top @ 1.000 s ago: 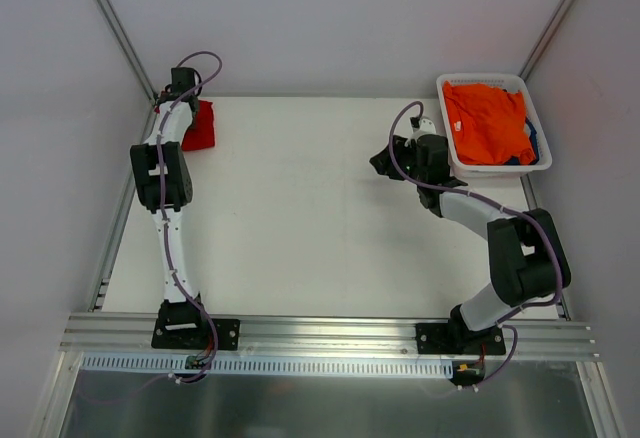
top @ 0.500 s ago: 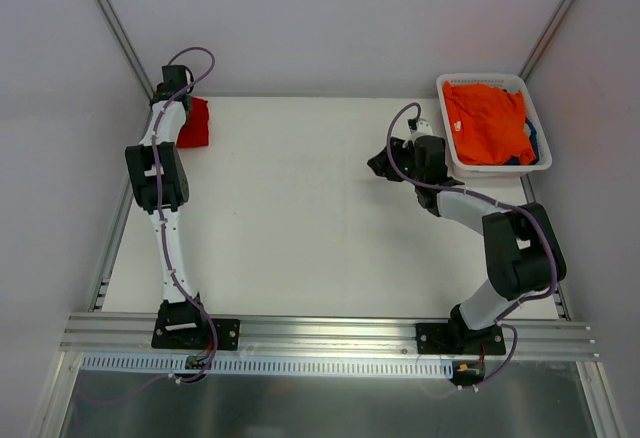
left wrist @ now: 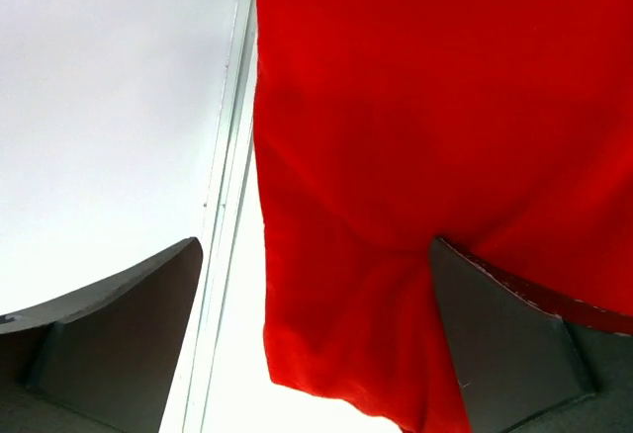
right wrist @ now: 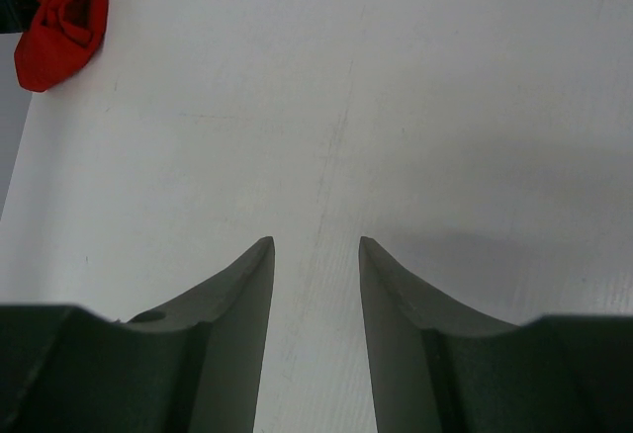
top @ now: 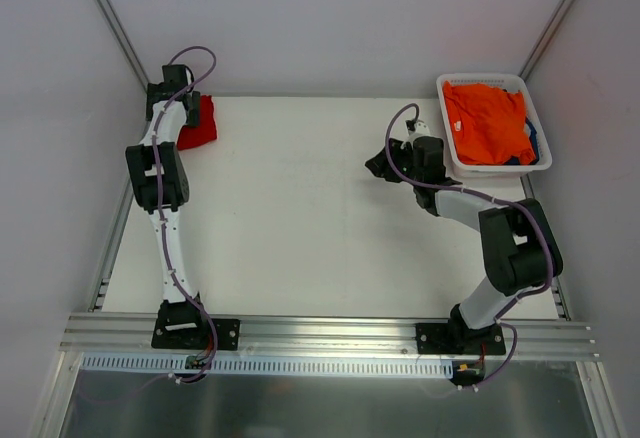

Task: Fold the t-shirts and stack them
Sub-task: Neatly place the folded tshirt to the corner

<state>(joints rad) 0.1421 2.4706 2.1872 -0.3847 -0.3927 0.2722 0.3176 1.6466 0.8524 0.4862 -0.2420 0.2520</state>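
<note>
A folded red t-shirt [top: 201, 123] lies at the table's far left corner, also filling the left wrist view [left wrist: 415, 136] and small in the right wrist view [right wrist: 64, 13]. My left gripper [top: 183, 118] hangs just over it, open [left wrist: 315, 245], its fingers wide apart on either side of the cloth's left edge. An orange t-shirt [top: 485, 118] lies crumpled in the white basket [top: 480, 78], with a dark blue one [top: 531, 144] peeking out beneath it. Left of the basket, my right gripper [top: 378, 165] stays low over bare table, open [right wrist: 316, 240] and holding nothing.
A metal rail [top: 118, 223] runs along the table's left edge, right beside the red shirt [left wrist: 223, 216]. White walls enclose the table at the back and sides. The basket sits in the far right corner.
My left gripper has gone from shut to wide open, letting go of the red t-shirt after shifting it slightly left. The right gripper has crept a little to the left.
</note>
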